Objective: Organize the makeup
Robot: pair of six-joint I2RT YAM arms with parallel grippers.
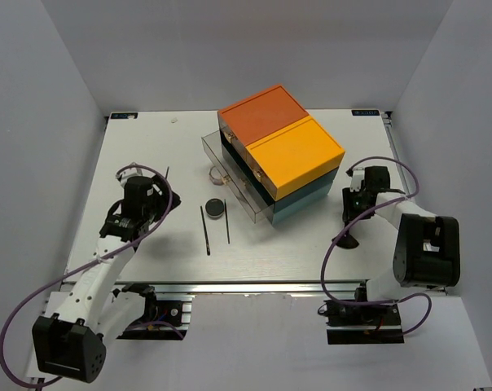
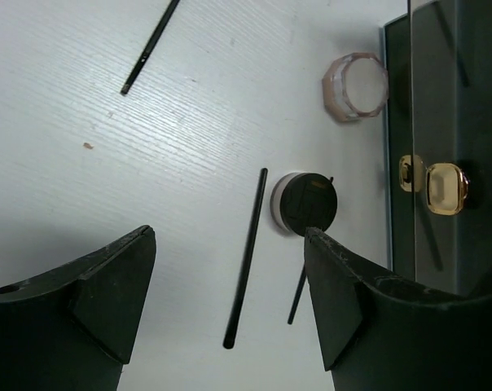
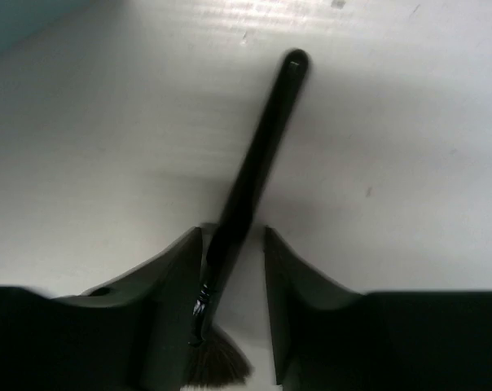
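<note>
Right gripper (image 3: pixel 232 232) was down over the black flared brush (image 3: pixel 262 138), jaws straddling the glossy handle just above the bristles. One finger sat against it and a sliver of table showed on the other side, so it was not pinched yet. A sensible spot, I'd say: the slim rigid handle, not the soft splayed hairs. In the overhead view the brush lay at the right, well apart from the other makeup.

Left gripper (image 2: pixel 230 236) hung with jaws wide and empty over a thin black stick (image 2: pixel 246 257), the round black compact (image 2: pixel 305 204) just beside it. At upper right, the faceted pinkish jar (image 2: pixel 356 85) sat near the smoky clear drawer (image 2: pixel 474 98) with its gold knob (image 2: pixel 441 186). The drawer stood pulled out of the drawer box (image 1: pixel 283 147), presumably to take the pieces.
</note>
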